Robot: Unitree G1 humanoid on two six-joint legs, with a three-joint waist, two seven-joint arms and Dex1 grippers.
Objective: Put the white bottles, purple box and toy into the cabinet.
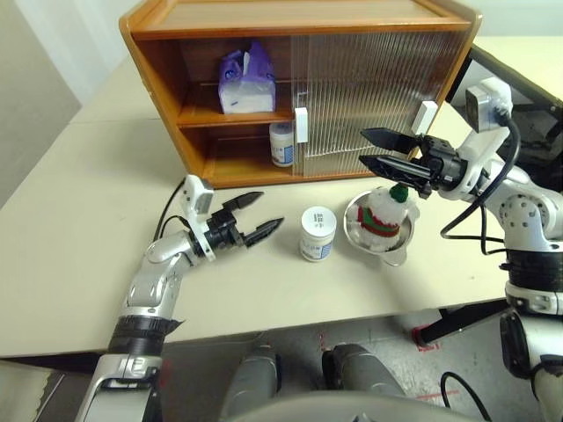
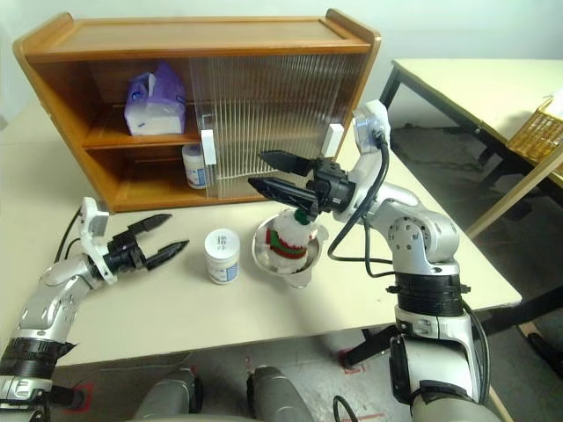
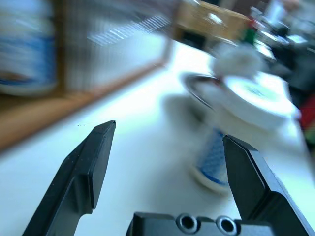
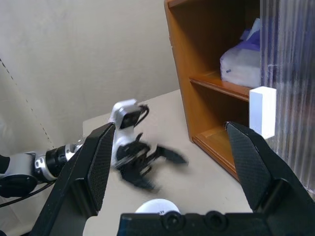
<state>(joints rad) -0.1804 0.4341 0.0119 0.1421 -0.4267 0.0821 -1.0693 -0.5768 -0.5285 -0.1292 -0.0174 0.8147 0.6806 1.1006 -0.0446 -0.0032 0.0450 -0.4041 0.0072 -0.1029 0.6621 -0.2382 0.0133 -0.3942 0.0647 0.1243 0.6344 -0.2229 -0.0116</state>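
The wooden cabinet [image 1: 299,19] stands at the back of the table, its left half uncovered. On its upper shelf lies the purple box [image 1: 244,81], and one white bottle [image 1: 281,143] stands in the lower compartment. A second white bottle [image 1: 318,233] is upright on the table. To its left, a short gap away, my left gripper [image 1: 268,209] is open and empty, pointing at it. The toy [image 1: 384,215] sits in a steel bowl [image 1: 353,227]. Just above the toy, my right gripper [image 1: 362,147] hovers open, pointing left, holding nothing.
Both ribbed sliding doors [image 1: 369,97] cover the cabinet's right half, with white handles [image 1: 302,125]. A second table [image 2: 457,79] and a wicker basket [image 2: 541,127] lie off to the right. The table's front edge runs beneath my left arm.
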